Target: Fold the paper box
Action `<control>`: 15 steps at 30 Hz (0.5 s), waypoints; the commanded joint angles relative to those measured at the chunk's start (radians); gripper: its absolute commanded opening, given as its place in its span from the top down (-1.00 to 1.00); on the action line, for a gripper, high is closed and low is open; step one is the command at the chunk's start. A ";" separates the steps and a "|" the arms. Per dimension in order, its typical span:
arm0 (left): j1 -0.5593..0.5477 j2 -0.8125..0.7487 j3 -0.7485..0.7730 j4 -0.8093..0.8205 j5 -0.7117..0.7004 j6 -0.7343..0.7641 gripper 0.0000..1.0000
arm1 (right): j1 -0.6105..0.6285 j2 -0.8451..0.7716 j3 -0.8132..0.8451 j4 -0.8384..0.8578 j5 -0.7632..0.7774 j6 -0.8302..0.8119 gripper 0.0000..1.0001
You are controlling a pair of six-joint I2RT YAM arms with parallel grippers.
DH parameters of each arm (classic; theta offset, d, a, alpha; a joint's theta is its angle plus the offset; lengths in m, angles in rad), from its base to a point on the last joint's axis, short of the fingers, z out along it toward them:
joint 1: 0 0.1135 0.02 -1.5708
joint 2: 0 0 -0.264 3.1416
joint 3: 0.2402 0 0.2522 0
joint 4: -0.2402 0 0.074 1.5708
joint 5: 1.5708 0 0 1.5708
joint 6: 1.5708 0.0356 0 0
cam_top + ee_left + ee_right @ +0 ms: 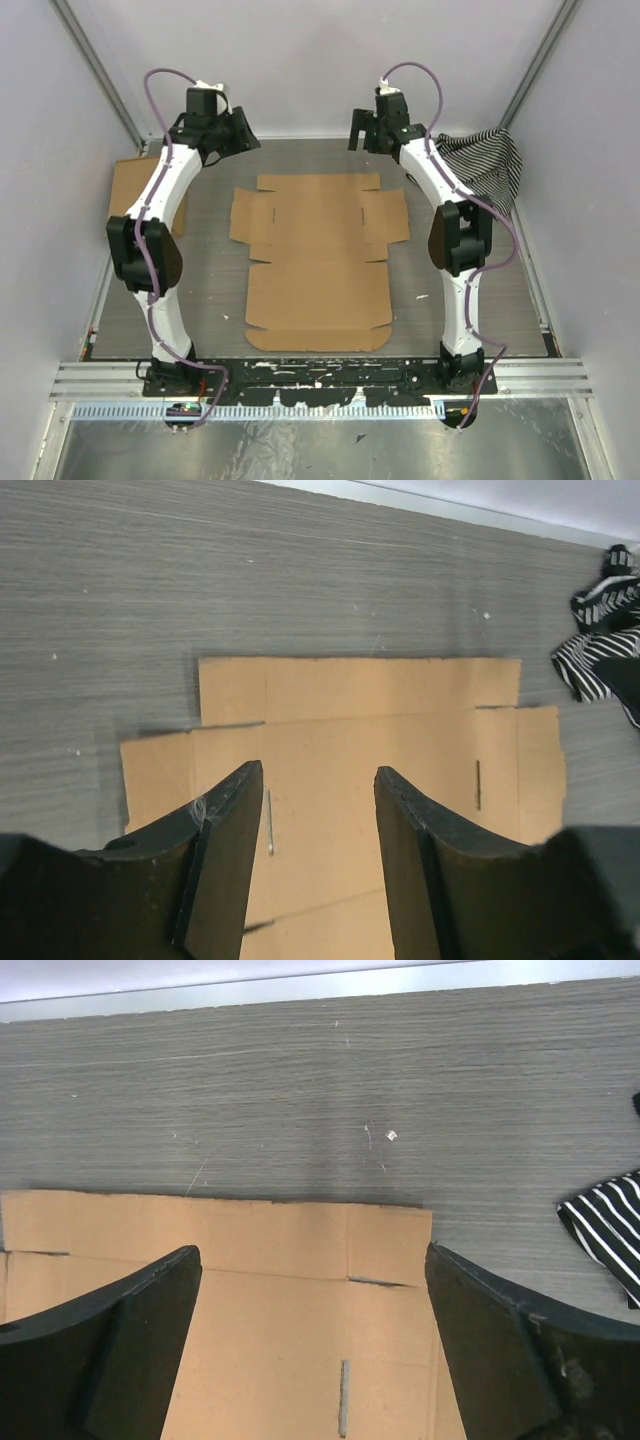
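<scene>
The paper box lies flat and unfolded as a brown cross-like sheet in the middle of the grey table. It also fills the lower part of the left wrist view and the right wrist view. My left gripper hangs raised at the far left beyond the sheet's far edge; its fingers stand apart with nothing between them. My right gripper hovers at the far right beyond the same edge, jaws wide open and empty, with its fingers framing the sheet's far flap.
A black-and-white striped cloth is bunched at the back right near the wall, showing too in the wrist views. Another brown cardboard slab lies at the left edge behind the left arm. Walls enclose the table on three sides.
</scene>
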 commanded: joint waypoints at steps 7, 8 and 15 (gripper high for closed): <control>0.007 0.300 0.288 -0.094 -0.002 0.018 -0.12 | -0.046 0.113 0.114 0.063 -0.091 0.015 -1.00; 0.007 0.311 0.307 -0.098 -0.001 0.020 -0.13 | -0.056 0.126 0.121 0.063 -0.110 0.023 -1.00; 0.007 0.375 0.325 -0.104 -0.011 0.033 -0.14 | -0.080 0.223 0.167 0.022 -0.126 0.028 -0.92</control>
